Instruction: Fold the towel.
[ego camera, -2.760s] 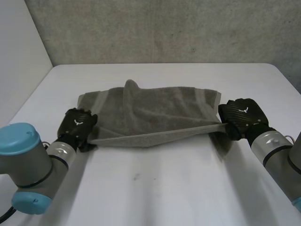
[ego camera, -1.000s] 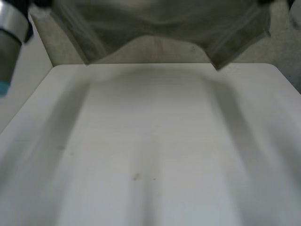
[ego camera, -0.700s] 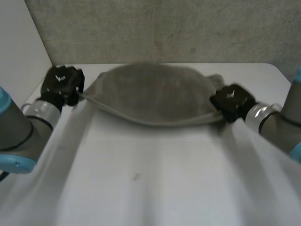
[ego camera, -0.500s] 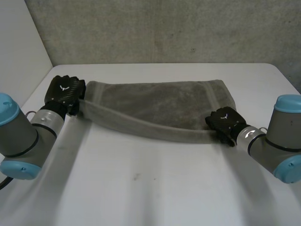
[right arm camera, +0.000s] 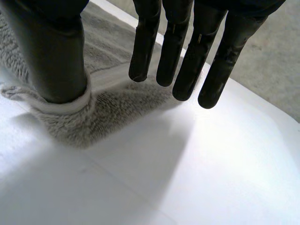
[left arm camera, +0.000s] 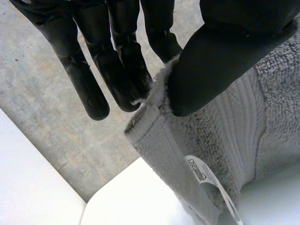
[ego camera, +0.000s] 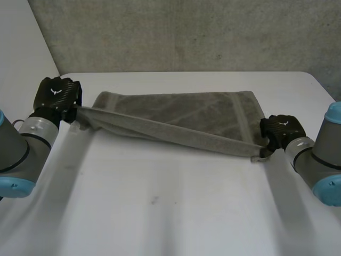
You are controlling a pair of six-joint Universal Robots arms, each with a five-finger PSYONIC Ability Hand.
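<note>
— One grey towel: where does it lie?
— Across the far half of the table. Its far edge lies flat. Its near edge is raised at the left and runs taut, slanting down towards the right.
— And the left hand?
— Near the table's far left corner, lifted off the surface. It pinches the towel's near left corner between thumb and straight fingers. A white label hangs from the hem just beyond the thumb.
— The right hand?
— Low, by the table's right edge. Its thumb presses the near right corner down on the table, with the hem bunched round the tip. Its fingers are straight, apart from the thumb, above the cloth, closing on nothing.
</note>
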